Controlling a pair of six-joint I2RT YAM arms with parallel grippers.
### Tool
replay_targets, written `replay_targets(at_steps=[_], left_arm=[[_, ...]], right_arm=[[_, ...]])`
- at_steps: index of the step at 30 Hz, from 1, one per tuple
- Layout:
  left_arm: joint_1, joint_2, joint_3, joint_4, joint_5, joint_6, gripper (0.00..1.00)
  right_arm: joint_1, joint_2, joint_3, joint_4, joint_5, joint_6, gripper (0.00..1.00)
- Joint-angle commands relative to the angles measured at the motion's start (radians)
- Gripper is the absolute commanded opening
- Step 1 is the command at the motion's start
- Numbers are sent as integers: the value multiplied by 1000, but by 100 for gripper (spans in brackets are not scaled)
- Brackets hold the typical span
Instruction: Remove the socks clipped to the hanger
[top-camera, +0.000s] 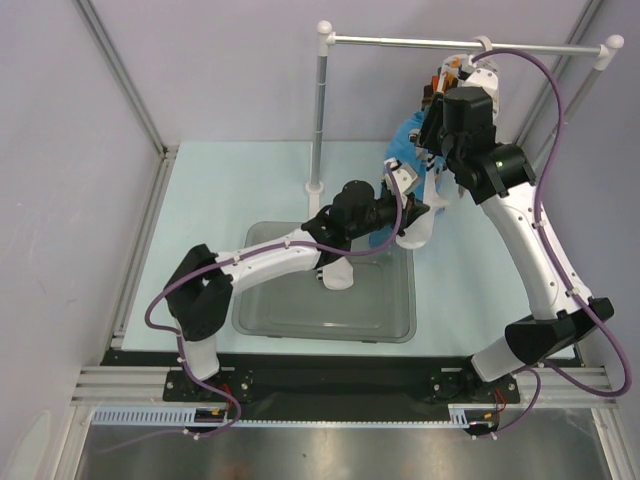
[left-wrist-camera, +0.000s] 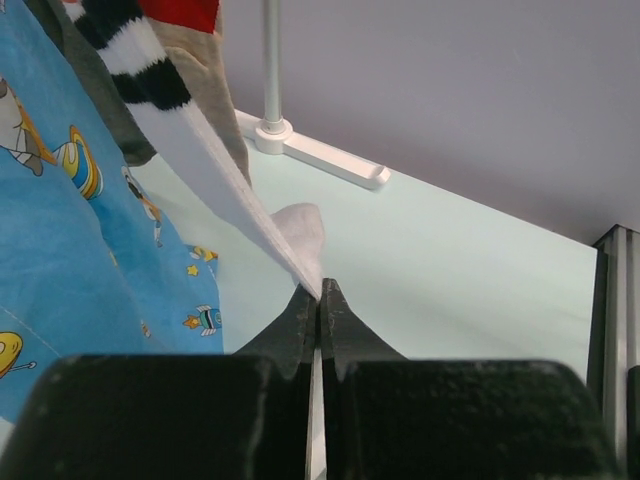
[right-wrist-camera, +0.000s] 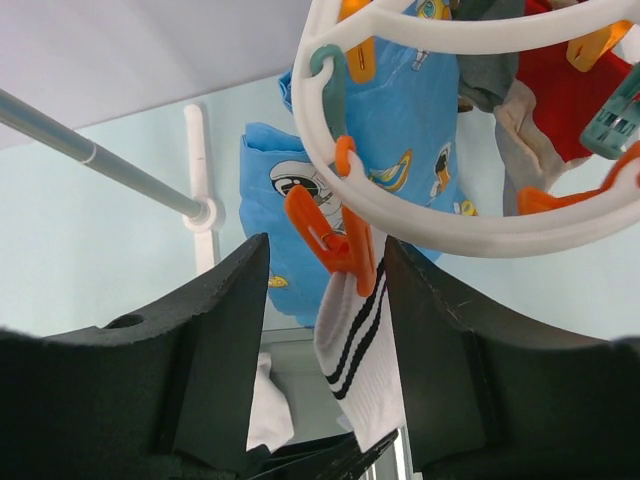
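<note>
Socks (top-camera: 408, 140) hang in a bunch from the hanger (right-wrist-camera: 480, 238), which hooks over the top bar of the rail stand (top-camera: 320, 110) at the far R of the table (top-camera: 220, 200).

L arm: upper link rises from its base, elbow bent. Forearm runs R over the far part of the grey tray (top-camera: 300, 320), wrist aimed at the bottom of the bunch. L gripper (left-wrist-camera: 318, 298) is clamped tight, fingers together on the lower edge of a white sock (right-wrist-camera: 355, 330) w/ black stripes. Fabric runs taut up and L from the tips. Blue cartoon-print sock (left-wrist-camera: 70, 230) hangs just beside it.

R arm: reaches up and away from its base, long link leaning in toward centre, wrist raised just below the bar, at the ring. R gripper (right-wrist-camera: 325, 265) is part open, one finger on either side of the orange peg (right-wrist-camera: 325, 232) that clips the white sock's top to the ring. Can't tell if either pad touches the peg. Red sock (right-wrist-camera: 570, 90) hangs further round the ring.
</note>
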Motion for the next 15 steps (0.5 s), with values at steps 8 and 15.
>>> replay_targets(at_steps=[8,15], left_arm=[[-19,-50,9,10,-39,49,0],[-24,-42,17,7,-40,52,0]], right_arm=[[40,61,85,-5,165,-54,53],[47,92,95,11,220,-77,43]])
